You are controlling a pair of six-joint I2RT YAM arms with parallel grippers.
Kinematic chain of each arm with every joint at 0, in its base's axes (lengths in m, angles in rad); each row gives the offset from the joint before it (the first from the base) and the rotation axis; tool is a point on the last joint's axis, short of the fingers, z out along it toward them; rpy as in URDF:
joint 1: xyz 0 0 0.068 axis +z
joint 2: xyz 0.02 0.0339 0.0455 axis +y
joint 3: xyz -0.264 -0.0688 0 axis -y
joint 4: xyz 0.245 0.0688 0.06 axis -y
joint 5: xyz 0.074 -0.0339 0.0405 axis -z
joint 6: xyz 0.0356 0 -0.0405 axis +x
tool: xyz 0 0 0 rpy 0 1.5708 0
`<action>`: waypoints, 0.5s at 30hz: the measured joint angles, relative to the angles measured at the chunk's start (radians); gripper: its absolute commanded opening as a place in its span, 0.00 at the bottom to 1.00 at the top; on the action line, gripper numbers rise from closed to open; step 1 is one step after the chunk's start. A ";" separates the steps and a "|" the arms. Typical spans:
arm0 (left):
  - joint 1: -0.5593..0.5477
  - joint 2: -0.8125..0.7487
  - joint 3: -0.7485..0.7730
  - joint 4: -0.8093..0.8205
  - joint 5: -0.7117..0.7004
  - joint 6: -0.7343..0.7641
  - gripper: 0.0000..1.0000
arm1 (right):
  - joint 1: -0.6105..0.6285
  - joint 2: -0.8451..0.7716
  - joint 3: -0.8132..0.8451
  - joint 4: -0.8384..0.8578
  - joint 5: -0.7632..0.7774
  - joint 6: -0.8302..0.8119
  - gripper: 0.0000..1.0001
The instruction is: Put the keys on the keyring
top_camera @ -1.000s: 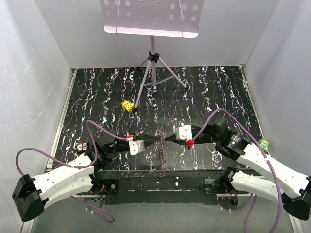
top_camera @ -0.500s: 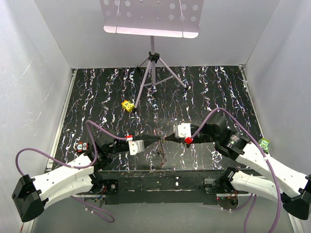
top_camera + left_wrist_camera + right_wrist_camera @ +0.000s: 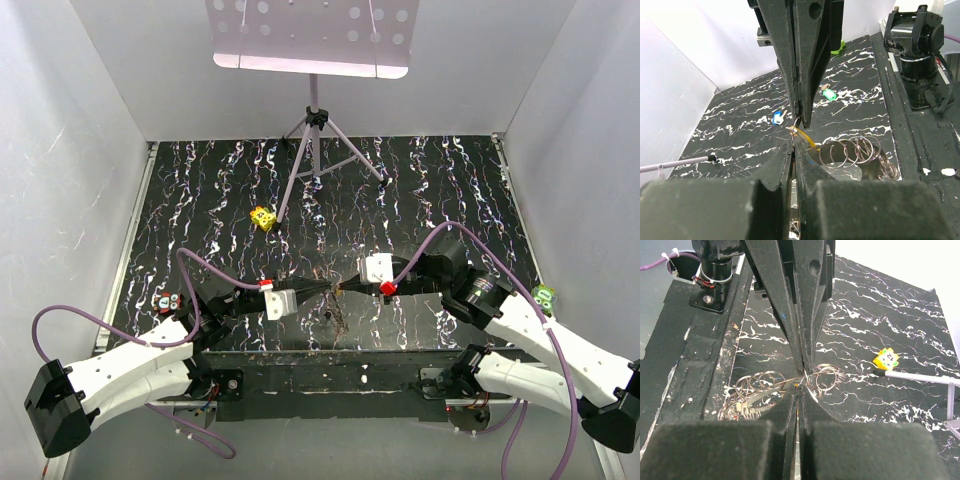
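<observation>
My two grippers meet tip to tip above the near middle of the table. The left gripper (image 3: 322,289) is shut on a wire ring of the keyring (image 3: 336,312), a bunch of dull metal rings on a strip that hangs below the tips. It also shows in the left wrist view (image 3: 855,150) and the right wrist view (image 3: 760,390). The right gripper (image 3: 345,288) is shut, with an orange key (image 3: 807,138) at its tips. A blue key (image 3: 776,118) and a green key (image 3: 828,93) lie on the table beyond.
A yellow dotted cube (image 3: 263,217) lies on the black marbled table (image 3: 450,190) left of centre, beside a tripod stand (image 3: 315,150) at the back. A small green object (image 3: 544,296) sits at the table's right edge. White walls close in three sides.
The right gripper has shifted slightly left and away. The hanging keyring has risen a little and reaches less far toward the near edge. The left arm has barely moved.
</observation>
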 measured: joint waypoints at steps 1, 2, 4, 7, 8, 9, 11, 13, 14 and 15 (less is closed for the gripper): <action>0.000 0.000 0.000 0.000 0.002 0.002 0.00 | -0.002 0.000 0.000 -0.001 -0.003 0.000 0.01; 0.000 0.000 0.000 0.000 0.004 0.002 0.00 | -0.005 0.000 0.000 -0.003 -0.007 0.000 0.01; 0.000 0.000 0.000 -0.001 0.009 0.003 0.00 | -0.010 0.000 0.000 -0.006 -0.018 0.000 0.01; 0.000 0.000 0.000 -0.004 0.020 0.008 0.00 | -0.020 0.000 0.000 -0.015 -0.034 0.000 0.01; 0.000 0.000 0.000 -0.006 0.024 0.010 0.00 | -0.024 0.000 0.000 -0.017 -0.040 0.000 0.01; 0.000 0.000 0.000 -0.008 0.028 0.010 0.00 | -0.026 0.000 0.000 -0.019 -0.045 0.000 0.01; 0.000 0.000 0.000 -0.009 0.037 0.010 0.00 | -0.031 0.000 0.000 -0.020 -0.052 0.000 0.01; 0.000 0.000 0.000 -0.009 0.045 0.010 0.00 | -0.035 0.000 0.000 -0.021 -0.060 0.000 0.01; 0.000 0.000 0.000 -0.009 0.049 0.010 0.00 | -0.037 0.000 0.000 -0.021 -0.065 0.000 0.01; 0.000 0.000 0.000 -0.009 0.051 0.009 0.00 | -0.038 0.000 0.000 -0.021 -0.069 0.000 0.01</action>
